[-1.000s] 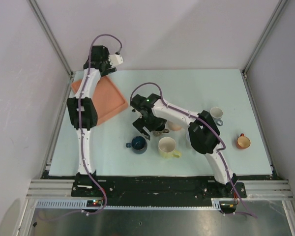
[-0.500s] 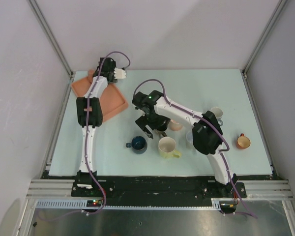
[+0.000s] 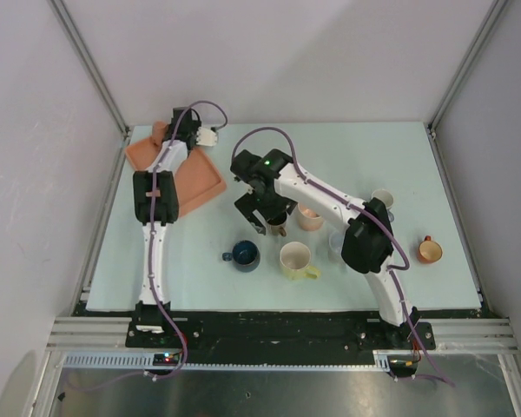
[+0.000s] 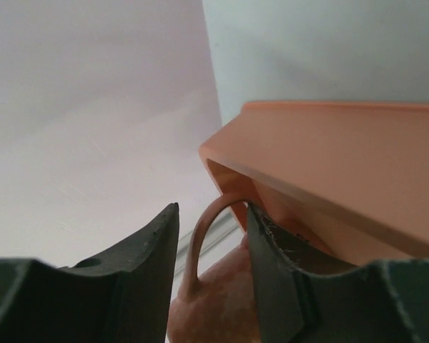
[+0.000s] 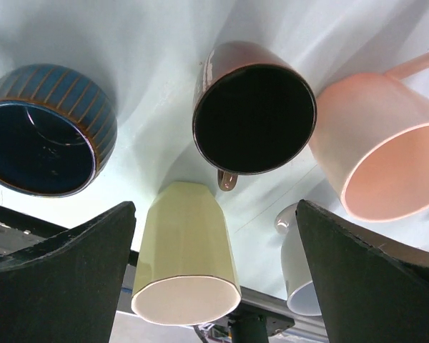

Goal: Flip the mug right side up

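A terracotta mug [image 4: 222, 304] lies at the far-left corner of the orange tray [image 4: 343, 153]; in the top view it shows as a small orange shape [image 3: 161, 132]. My left gripper [image 4: 211, 214] has its jaws half closed around the mug's handle [image 4: 204, 229]. The right finger touches the handle and a gap remains at the left finger. How the mug is turned I cannot tell. My right gripper [image 3: 265, 211] hangs wide open over the middle of the table, above a brown mug [image 5: 254, 118], holding nothing.
Upright mugs stand around the right gripper: blue [image 3: 244, 254], yellow [image 3: 295, 259], pink [image 3: 310, 217], white [image 3: 382, 201] and orange [image 3: 429, 251]. The tray [image 3: 195, 178] lies tilted at the table's far left, close to the side wall and frame post.
My left gripper has swung to the tray's far-left corner and its jaws have narrowed around the mug's handle. My right gripper has risen a little, still wide open.
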